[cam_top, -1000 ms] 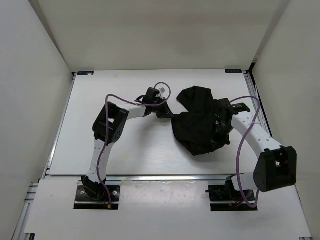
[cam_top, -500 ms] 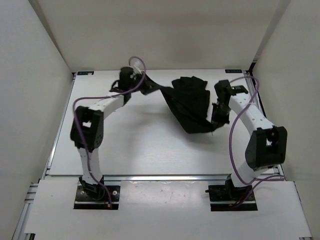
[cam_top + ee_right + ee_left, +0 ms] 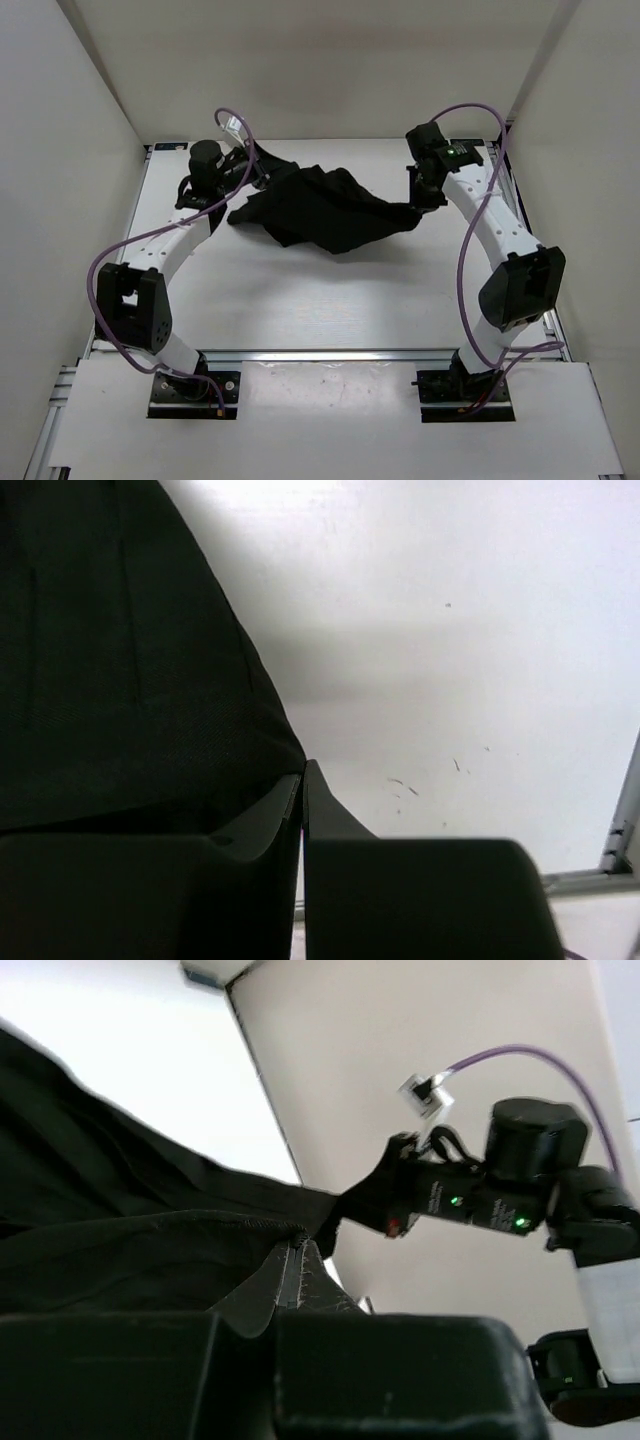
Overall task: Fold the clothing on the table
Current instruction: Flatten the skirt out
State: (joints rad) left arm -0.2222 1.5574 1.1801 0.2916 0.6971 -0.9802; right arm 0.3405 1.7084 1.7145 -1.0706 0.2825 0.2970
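- We see our left hand [image 3: 258, 174] clenched on one end of the clothing [image 3: 322, 210].
- Our right hand [image 3: 417, 203] pinches the opposite end.
- The clothing sags, stretched between them, over the far half of the worktop [image 3: 300, 290].

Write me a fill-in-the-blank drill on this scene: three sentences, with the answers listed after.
1. The clothing is ____ in colour.
2. The left gripper and the right gripper are each ____ on one end of it.
3. It spans between them above the ____ table.
Missing words: black; shut; white.
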